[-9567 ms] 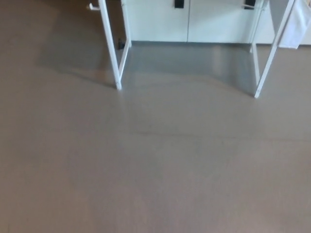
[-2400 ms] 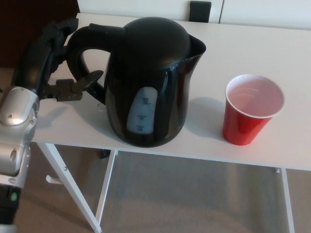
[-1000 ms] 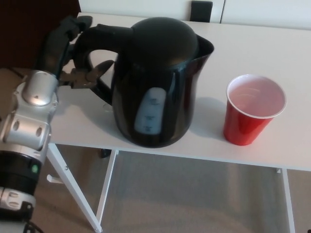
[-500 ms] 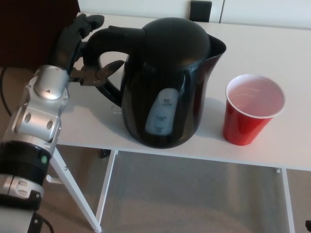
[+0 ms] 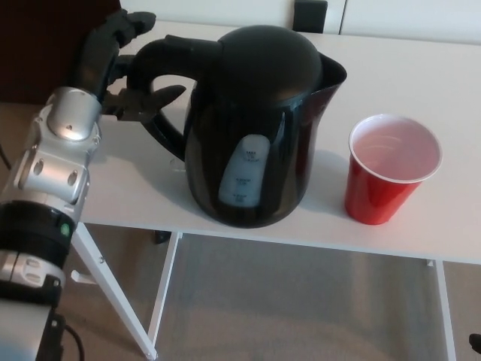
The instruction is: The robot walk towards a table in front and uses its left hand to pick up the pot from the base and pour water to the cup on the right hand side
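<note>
The black kettle (image 5: 255,128) stands near the front edge of the white table (image 5: 421,75), its handle (image 5: 161,60) pointing left and its spout right. No base shows under it. My left hand (image 5: 120,68) is at the handle. The upper fingers (image 5: 128,21) reach over the handle's top bend and the thumb (image 5: 154,100) pokes into the loop, still spread and not clamped. The red cup (image 5: 391,169) stands upright to the kettle's right, a short gap apart, and looks empty. Only a dark fingertip of my right hand is in sight, at the lower right edge.
The table's front edge runs just below the kettle and cup, with white legs (image 5: 113,301) and grey floor (image 5: 301,301) beneath. A small black object (image 5: 310,15) sits at the table's far edge against the white wall.
Over the last second my left hand has moved up and in on the handle. The kettle slid right and turned, then eased slightly back left. The cup has stayed put.
</note>
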Controlling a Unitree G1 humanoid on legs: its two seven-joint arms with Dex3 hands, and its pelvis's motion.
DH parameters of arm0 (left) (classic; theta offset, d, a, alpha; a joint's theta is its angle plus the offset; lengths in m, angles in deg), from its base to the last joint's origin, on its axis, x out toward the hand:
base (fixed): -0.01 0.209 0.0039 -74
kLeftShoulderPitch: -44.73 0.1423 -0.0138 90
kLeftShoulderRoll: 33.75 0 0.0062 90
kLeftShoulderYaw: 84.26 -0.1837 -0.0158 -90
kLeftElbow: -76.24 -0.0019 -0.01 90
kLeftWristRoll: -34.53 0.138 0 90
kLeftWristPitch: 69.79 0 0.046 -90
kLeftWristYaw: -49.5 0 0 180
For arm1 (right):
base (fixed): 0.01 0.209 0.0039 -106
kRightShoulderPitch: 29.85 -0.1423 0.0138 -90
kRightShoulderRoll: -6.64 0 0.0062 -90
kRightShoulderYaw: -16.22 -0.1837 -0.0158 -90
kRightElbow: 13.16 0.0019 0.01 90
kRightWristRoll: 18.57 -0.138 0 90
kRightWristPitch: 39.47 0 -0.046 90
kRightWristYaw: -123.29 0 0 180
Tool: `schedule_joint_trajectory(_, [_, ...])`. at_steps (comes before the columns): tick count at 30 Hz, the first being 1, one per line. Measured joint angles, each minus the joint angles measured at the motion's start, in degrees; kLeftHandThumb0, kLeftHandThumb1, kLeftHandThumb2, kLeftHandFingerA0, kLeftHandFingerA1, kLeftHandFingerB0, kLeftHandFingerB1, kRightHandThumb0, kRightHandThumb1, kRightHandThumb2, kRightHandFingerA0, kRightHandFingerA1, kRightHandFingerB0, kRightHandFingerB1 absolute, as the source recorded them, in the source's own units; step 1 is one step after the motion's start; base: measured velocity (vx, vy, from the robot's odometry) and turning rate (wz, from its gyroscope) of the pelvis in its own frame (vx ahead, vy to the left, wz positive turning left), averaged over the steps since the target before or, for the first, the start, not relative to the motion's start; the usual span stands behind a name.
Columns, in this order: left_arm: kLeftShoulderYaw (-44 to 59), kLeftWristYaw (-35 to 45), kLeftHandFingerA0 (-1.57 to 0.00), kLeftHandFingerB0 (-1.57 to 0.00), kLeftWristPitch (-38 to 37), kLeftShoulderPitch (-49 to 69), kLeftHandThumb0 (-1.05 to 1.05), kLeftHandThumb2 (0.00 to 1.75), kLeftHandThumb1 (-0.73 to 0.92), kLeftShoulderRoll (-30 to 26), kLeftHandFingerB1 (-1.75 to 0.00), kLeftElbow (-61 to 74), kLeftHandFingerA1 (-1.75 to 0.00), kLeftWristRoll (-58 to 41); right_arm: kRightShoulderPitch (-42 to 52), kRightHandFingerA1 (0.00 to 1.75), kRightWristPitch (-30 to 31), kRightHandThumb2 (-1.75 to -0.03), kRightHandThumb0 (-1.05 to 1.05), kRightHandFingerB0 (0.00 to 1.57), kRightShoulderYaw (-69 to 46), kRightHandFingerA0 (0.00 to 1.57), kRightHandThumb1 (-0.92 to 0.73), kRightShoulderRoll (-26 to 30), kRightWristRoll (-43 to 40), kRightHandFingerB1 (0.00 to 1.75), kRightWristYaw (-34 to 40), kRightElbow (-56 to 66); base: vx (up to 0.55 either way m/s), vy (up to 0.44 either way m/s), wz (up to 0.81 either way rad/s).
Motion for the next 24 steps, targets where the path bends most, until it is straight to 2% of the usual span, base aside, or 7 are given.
schedule_joint_trajectory(6, [-0.3,-0.1,-0.77,-0.65,-2.8,-4.6,-0.17,0.58,0.6,0.8,-0.43,-7.7,-0.46,0.1,-0.1,0.6,0.5,-0.84,-0.1,0.2,0.0,0.39,-0.38,0.0,0.0,0.51,0.0,0.6,0.0,0.0,0.0])
schedule_joint_trajectory(7, [-0.4,0.0,-0.97,-1.0,-3.5,-5.3,-0.07,0.75,0.71,1.0,-0.86,-9.0,-0.91,0.1,-0.2,0.61,0.5,-0.84,-0.1,0.19,0.0,0.4,-0.38,0.0,0.0,0.51,0.0,0.7,0.0,0.0,0.0])
schedule_joint_trajectory(12, [-1.8,1.4,-0.97,-0.94,-6.2,-9.0,-0.07,0.77,0.72,2.8,-0.94,-16.1,-1.13,0.1,-0.2,0.61,0.7,-0.84,-0.09,0.2,0.0,0.41,-0.38,0.0,0.0,0.51,0.1,1.0,0.0,0.0,0.0])
schedule_joint_trajectory(13, [-2.0,1.7,-0.81,-0.76,-6.8,-9.6,-0.1,0.73,0.73,3.0,-1.33,-17.0,-1.57,0.1,-0.3,0.62,0.8,-0.84,-0.1,0.21,0.0,0.42,-0.37,0.0,0.0,0.52,0.1,1.0,0.0,0.0,0.0])
schedule_joint_trajectory(19, [-2.0,4.1,-0.83,-0.78,-10.1,-10.9,-0.12,0.78,0.73,4.8,-1.33,-20.3,-1.57,-0.4,-0.9,0.63,0.8,-0.84,-0.1,0.22,-0.1,0.44,-0.36,0.0,0.0,0.52,0.3,1.0,0.0,0.0,0.0])
schedule_joint_trajectory(20, [-2.0,4.3,-0.85,-0.78,-10.3,-11.0,-0.11,0.88,0.71,4.8,-1.4,-20.5,-1.58,-0.4,-1.0,0.51,0.8,-0.55,-0.16,0.33,-0.1,0.55,-0.53,0.0,0.0,0.39,0.3,1.0,0.0,0.0,0.0])
schedule_joint_trajectory(24, [-1.5,5.4,-0.84,-0.78,-11.7,-11.1,-0.1,0.86,0.69,5.3,-1.36,-21.4,-1.57,-0.7,-1.3,0.52,0.8,-0.54,-0.15,0.33,-0.2,0.6,-0.52,0.0,0.2,0.39,0.5,0.5,0.0,0.0,0.0])
